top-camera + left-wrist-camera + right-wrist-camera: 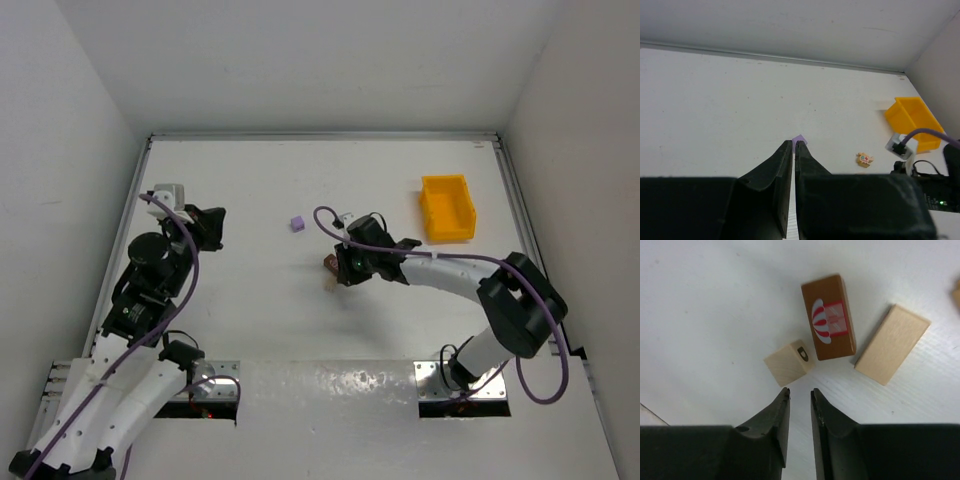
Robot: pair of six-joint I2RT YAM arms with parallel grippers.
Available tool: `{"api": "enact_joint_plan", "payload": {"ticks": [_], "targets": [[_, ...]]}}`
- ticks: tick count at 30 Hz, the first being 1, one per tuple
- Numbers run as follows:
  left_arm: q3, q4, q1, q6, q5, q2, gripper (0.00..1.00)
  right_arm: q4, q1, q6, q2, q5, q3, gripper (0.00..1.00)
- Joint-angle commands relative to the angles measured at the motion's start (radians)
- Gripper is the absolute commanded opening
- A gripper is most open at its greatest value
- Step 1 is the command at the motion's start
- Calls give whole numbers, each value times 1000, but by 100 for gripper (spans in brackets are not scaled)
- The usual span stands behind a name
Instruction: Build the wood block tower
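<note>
In the right wrist view three wooden blocks lie flat on the white table, close together and unstacked: a dark brown oblong block [828,316] with a red and white picture, a light tan cube [789,361] touching its lower left corner, and a light tan oblong block [892,344] to the right. My right gripper [800,392] hovers just short of the cube, narrowly open, with nothing between its fingers. From above, the right gripper [347,264] covers most of the blocks; only the brown block [328,264] and the tan cube show. My left gripper [794,143] is shut and empty, far left [213,228].
A small purple cube [799,138] lies just beyond the left fingertips and shows from above [297,223]. A tiny tan piece with a coloured picture [865,159] lies further right. A yellow bin [447,208] stands at the back right. White walls enclose the table.
</note>
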Motion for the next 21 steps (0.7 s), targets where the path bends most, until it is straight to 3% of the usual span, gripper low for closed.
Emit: {"api": "enact_joint_plan", "payload": {"ticks": [1, 2, 5, 9, 10, 11, 12, 15, 21], "targets": [[17, 27, 21, 10, 0, 14, 5, -51, -6, -104, -81, 49, 64, 23], [17, 27, 25, 12, 0, 18, 6, -51, -20, -116, -70, 64, 74, 22], [18, 27, 33, 12, 0, 24, 7, -30, -35, -113, -24, 33, 108, 0], [17, 26, 42, 16, -9, 35, 8, -10, -38, -127, 40, 17, 177, 0], [17, 26, 44, 16, -12, 37, 8, -31, -38, -138, 59, 20, 218, 8], [17, 26, 44, 16, -14, 38, 8, -41, -37, -144, 74, 25, 238, 8], [17, 24, 45, 16, -15, 41, 8, -42, -37, -148, 100, 26, 249, 21], [17, 21, 48, 19, -19, 41, 8, -32, -37, -154, 131, 32, 265, 41], [15, 21, 54, 18, -15, 38, 9, -56, -37, -176, 212, 17, 308, 48]]}}
